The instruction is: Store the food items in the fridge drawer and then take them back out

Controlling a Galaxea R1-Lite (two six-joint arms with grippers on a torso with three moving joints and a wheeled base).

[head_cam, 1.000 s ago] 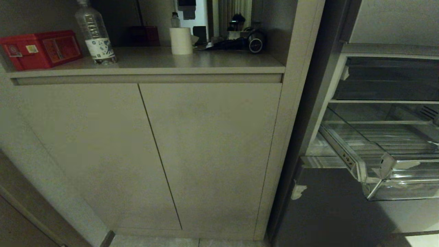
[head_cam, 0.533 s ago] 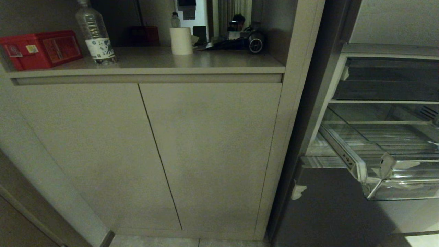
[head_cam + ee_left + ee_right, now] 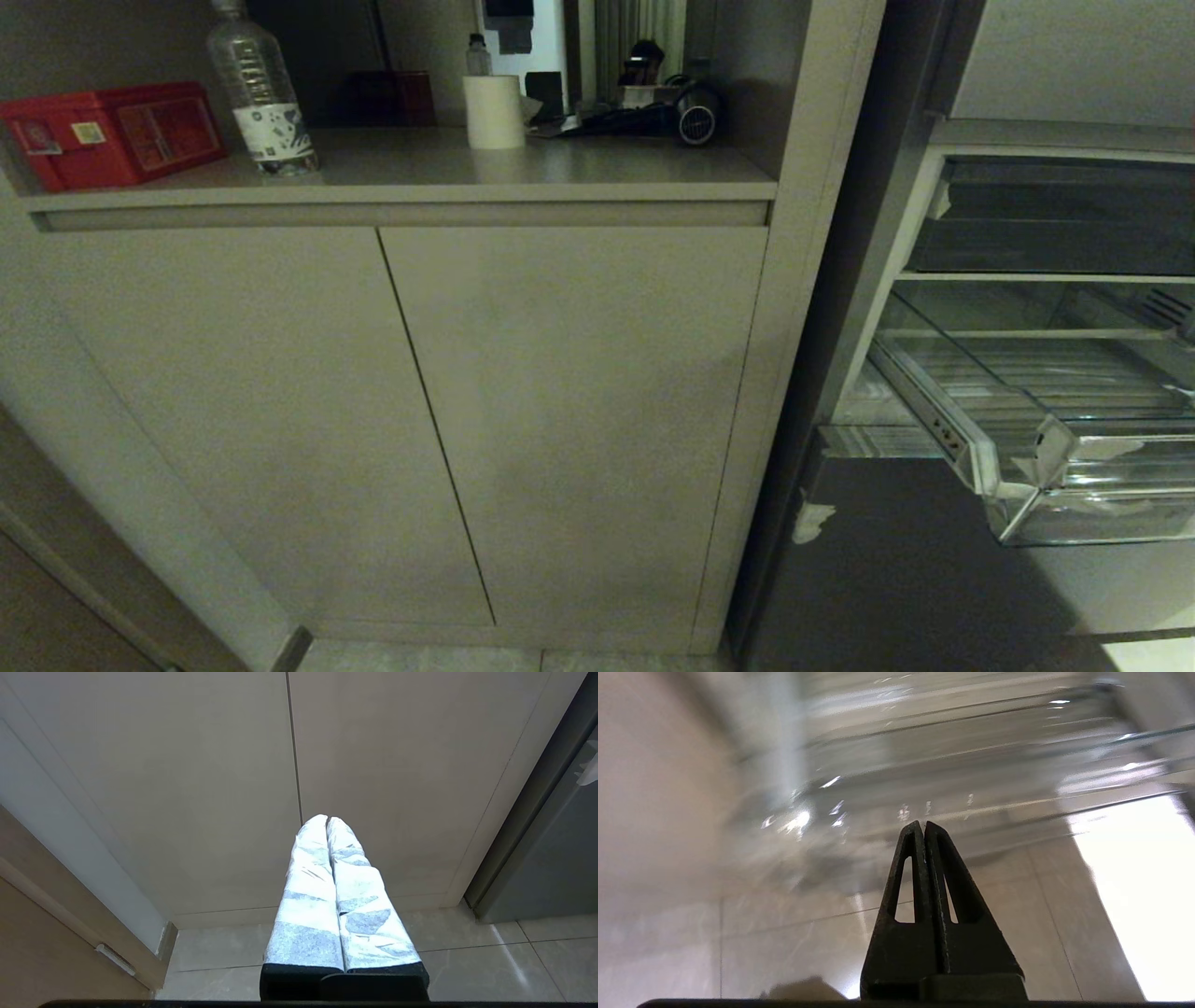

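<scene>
Both grippers are clenched empty, the tape-wrapped left gripper [image 3: 327, 820] facing beige cabinet doors [image 3: 299, 765], the black right gripper [image 3: 923, 823] below the pulled-out clear ribbed-plastic fridge drawer [image 3: 1055, 448].

Showing the right gripper [image 3: 924, 823] with its black fingers [image 3: 909, 877] pressed together, holding nothing. Pointing toward the blurred clear fridge drawer [image 3: 952, 756] above a tiled floor [image 3: 784, 947]. Catching a bright patch of light [image 3: 1139, 891] on the floor beside the gripper.

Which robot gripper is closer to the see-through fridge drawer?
Right. The right gripper points at the clear plastic fridge drawer; the left gripper faces the beige cabinet doors.
</scene>
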